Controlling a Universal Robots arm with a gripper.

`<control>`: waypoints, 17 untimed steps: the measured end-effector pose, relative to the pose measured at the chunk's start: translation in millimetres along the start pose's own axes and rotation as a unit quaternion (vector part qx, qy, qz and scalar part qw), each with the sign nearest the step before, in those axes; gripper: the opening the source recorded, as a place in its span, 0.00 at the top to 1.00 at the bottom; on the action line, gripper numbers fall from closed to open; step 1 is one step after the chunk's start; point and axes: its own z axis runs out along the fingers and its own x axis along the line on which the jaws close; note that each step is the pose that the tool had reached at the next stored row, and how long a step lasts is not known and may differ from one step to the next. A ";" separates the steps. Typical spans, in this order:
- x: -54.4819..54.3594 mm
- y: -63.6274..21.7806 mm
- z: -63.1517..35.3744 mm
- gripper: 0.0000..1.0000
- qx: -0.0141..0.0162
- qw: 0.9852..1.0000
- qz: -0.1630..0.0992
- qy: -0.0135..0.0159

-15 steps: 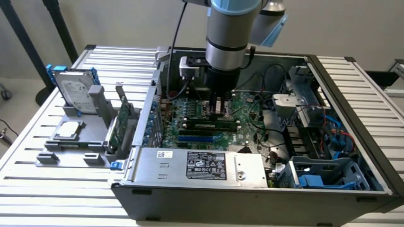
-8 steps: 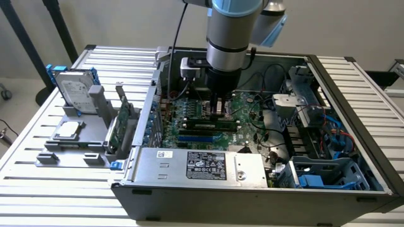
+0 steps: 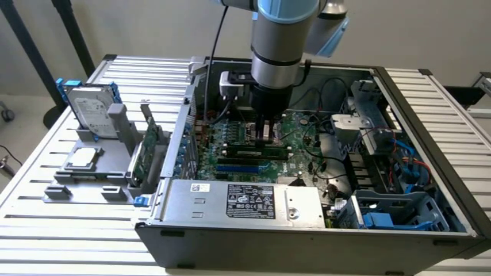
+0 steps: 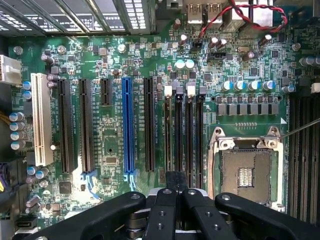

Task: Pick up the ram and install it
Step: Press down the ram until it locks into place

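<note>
I see a green motherboard (image 4: 110, 145) with one blue slot (image 4: 128, 127), a white slot (image 4: 41, 120) at left, black slots (image 4: 82, 125), and red-black twisted wires (image 4: 235, 15) upper right.

The arm descends vertically from above, its grey wrist column pointing straight down, and the gripper (image 3: 265, 133) hangs low with its two black fingers (image 4: 165, 210) drawn close together, nearly parallel, tips directed downward.
</note>
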 end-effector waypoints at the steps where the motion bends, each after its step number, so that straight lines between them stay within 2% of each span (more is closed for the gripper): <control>1: 0.0 0.0 0.5 0.89 0.000 1.000 0.000 0.000; 9: 0.2 -0.1 5.4 0.89 0.000 1.000 0.000 0.000; 11: 0.1 -0.1 5.2 0.89 0.000 1.000 0.000 0.000; 13: -0.2 -0.1 0.7 0.89 0.000 1.000 0.000 -0.003; 17: -0.1 0.3 -11.8 0.89 0.000 1.000 0.000 -0.002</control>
